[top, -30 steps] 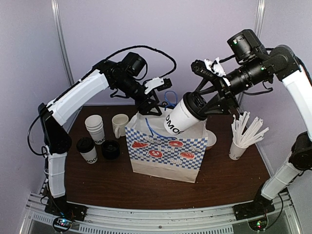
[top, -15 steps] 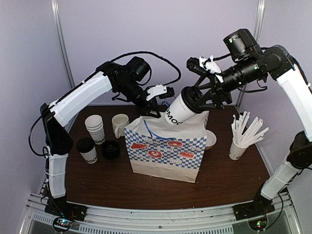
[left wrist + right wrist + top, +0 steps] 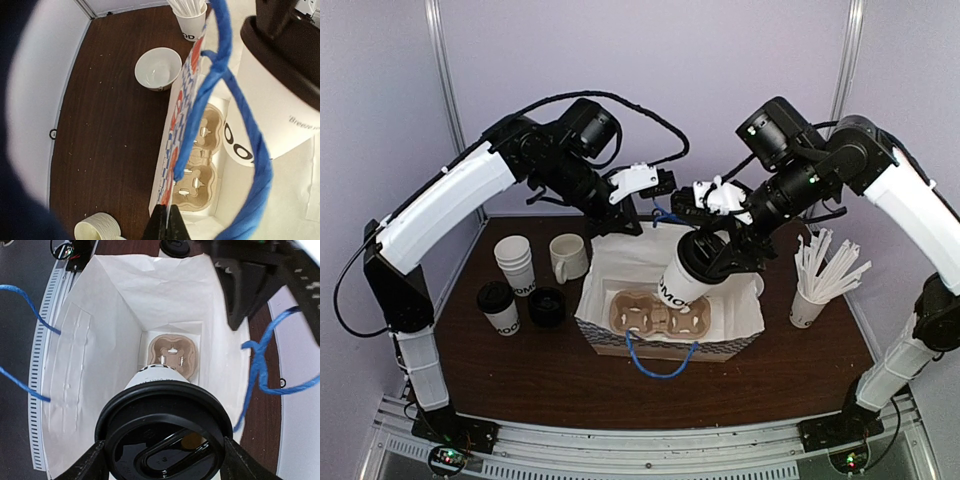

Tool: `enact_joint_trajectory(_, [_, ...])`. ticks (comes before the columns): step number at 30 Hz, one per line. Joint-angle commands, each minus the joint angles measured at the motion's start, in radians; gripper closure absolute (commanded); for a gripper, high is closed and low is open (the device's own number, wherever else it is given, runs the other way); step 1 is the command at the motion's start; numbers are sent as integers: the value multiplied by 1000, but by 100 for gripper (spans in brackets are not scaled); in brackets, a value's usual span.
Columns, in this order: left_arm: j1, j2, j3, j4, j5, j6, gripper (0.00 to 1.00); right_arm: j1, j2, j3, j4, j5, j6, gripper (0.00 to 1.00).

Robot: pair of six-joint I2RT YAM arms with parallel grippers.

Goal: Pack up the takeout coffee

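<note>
The right tool [image 3: 163, 457] was clamped around the black lid [image 3: 162, 437] of the coffee cup [image 3: 682, 284]. The cup hung tilted beneath it in the mouth of the open paper bag [image 3: 95, 355], above a cardboard carrier [image 3: 658, 316]. Opposite it, the left tool [image 3: 167, 225] was closed on the bag's rim, below a blue handle [image 3: 220, 95].

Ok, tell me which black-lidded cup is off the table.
The takeout coffee held in the right gripper, tilted over the open bag. The other lidded cup stands on the table at the left.
</note>
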Motion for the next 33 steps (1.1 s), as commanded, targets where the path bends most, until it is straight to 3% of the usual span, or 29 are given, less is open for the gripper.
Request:
enact_joint_trajectory(1, [-43,-43,-34,22,-139,-100,100,82,-12,-44,28,156,-33,36])
enact_joint_trajectory(4, [-56,-46,-31,8,-246,-172,100,128,-6,-65,25,210,-50,36])
enact_joint_trajectory(10, [-59,-92,-83,2,-213,-259,100,183,-2,-131,34,274,-69,37])
enact_joint_trajectory(14, [-62,-106,-98,1,-174,-279,60,224,-23,-192,30,281,-62,37])
enact_joint_trajectory(19, [-71,-140,-87,6,-90,-273,36,260,-93,-295,37,285,-53,37])
enact_joint_trajectory(27, [-75,-252,-175,214,-71,-282,20,286,-165,-440,81,321,-82,37])
enact_joint_trajectory(31, [-72,-272,-215,269,81,-275,16,295,-170,-484,121,404,-102,38])
enact_joint_trajectory(33, [-72,-272,-214,283,86,-285,16,296,-179,-506,135,417,-100,38])
